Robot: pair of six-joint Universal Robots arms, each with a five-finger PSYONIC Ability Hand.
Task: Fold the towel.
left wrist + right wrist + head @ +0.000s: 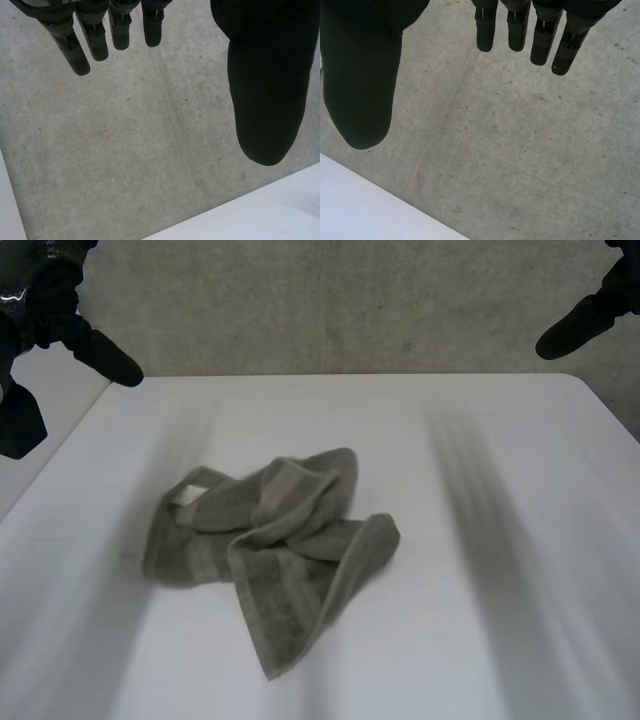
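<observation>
One grey-green terry towel (270, 540) is shown crumpled in a loose heap near the middle of one white table (520, 620). It is judged soft, light and limp, best pinched at two corners or along a hemmed edge and spread flat first. Two hands are held raised, well apart from it. The left hand (60, 310) and right hand (585, 325) are each empty, fingers straight and thumb spread.

The head camera looks down on the table (480, 640) from behind and above, reaching its far edge. Each wrist camera looks closely along its palm, past the left hand (265, 75) or right hand (362, 75), to the concrete (150, 150) beyond the table; all three views share that edge.
</observation>
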